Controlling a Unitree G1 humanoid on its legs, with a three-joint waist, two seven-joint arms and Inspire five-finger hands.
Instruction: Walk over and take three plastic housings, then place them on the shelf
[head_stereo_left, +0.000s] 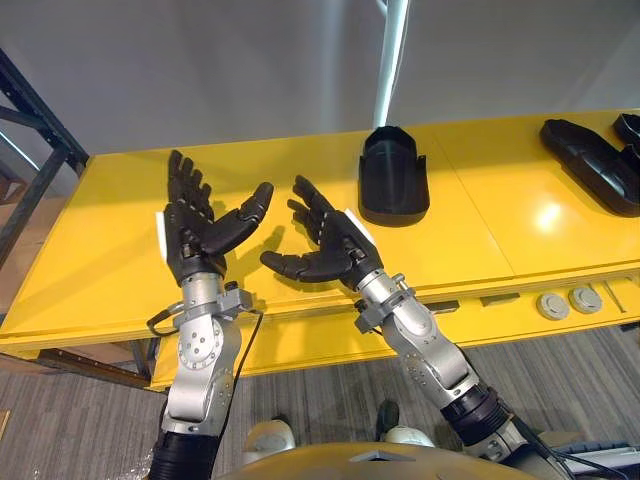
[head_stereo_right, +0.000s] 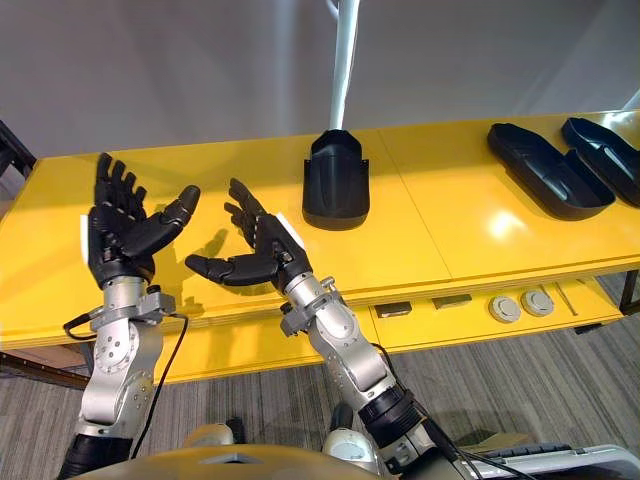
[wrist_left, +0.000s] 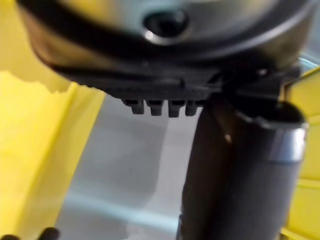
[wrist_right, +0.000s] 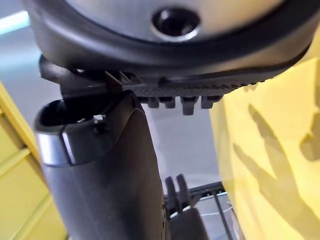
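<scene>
Left hand (head_stereo_left: 195, 235): dark, raised over the near left part of the counter, fingers straight and spread, thumb angled inward, empty.

Right hand (head_stereo_left: 330, 250): dark, just beside the left one, palm turned toward it, fingers spread and relaxed, thumb pointing left, empty.

Long glossy yellow counter (head_stereo_left: 480, 230): running across the view, bare beneath both hands.

Scoop-shaped black plastic housing (head_stereo_left: 393, 180): mid-counter, toward the back edge, open side up, right of and beyond the right hand, apart from it.

Long shallow black plastic housing (head_stereo_right: 548, 168): far right end of the counter, lying flat, well apart from both hands.

Second long black plastic housing (head_stereo_right: 608, 148): just beside the first, nearer the back edge, partly cut off by the view.

Pale upright post (head_stereo_left: 393, 60): behind the counter, directly behind the scoop-shaped housing.

Two round grey discs (head_stereo_left: 552, 305): on the lower ledge at the counter's front, right side.

Dark metal frame (head_stereo_left: 35, 160): left of the counter; shelf or not, cannot tell.

Step in hand, as judged: arrival at the counter done, first pick not yet begun, no housing taken.

Next move, as judged: right hand forward and rightward to the scoop-shaped housing, fingers closing round its rim; long housings needing a shift to the right first.
</scene>
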